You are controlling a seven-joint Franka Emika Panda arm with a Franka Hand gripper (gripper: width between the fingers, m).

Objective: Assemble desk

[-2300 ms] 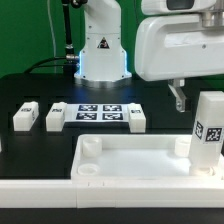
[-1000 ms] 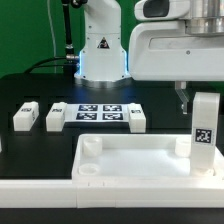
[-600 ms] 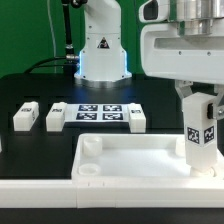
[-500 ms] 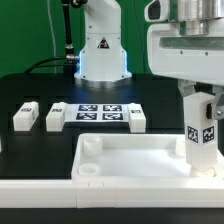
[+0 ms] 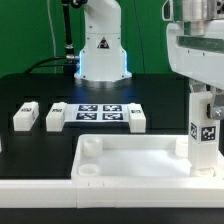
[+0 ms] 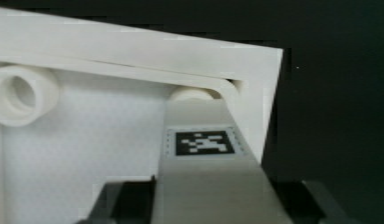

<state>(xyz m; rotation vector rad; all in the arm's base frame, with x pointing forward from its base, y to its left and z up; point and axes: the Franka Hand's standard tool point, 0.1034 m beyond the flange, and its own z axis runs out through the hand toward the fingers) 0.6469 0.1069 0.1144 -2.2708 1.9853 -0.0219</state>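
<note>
Exterior view shows a black tabletop (image 5: pixel 40 85) before a green backdrop (image 5: pixel 30 25), with the marker board (image 5: pixel 97 112) and three loose legs (image 5: pixel 55 118) lying beyond the desk top (image 5: pixel 120 182). The gripper (image 5: pixel 204 100) pinches an upright leg (image 5: pixel 205 135), seemingly seated in the near corner at the exterior view's right.

A black table (image 5: pixel 30 85) fills the scene, and behind it there is a green wall (image 5: pixel 25 25). On the table, toward the back, lies the marker board (image 5: pixel 98 112). It is thin, flat and white, with several black-and-white square tags printed on it. A dark cable (image 5: pixel 48 63) runs along the back of the table on the exterior view's left. In the wrist view the table shows only as a plain black area.
</note>
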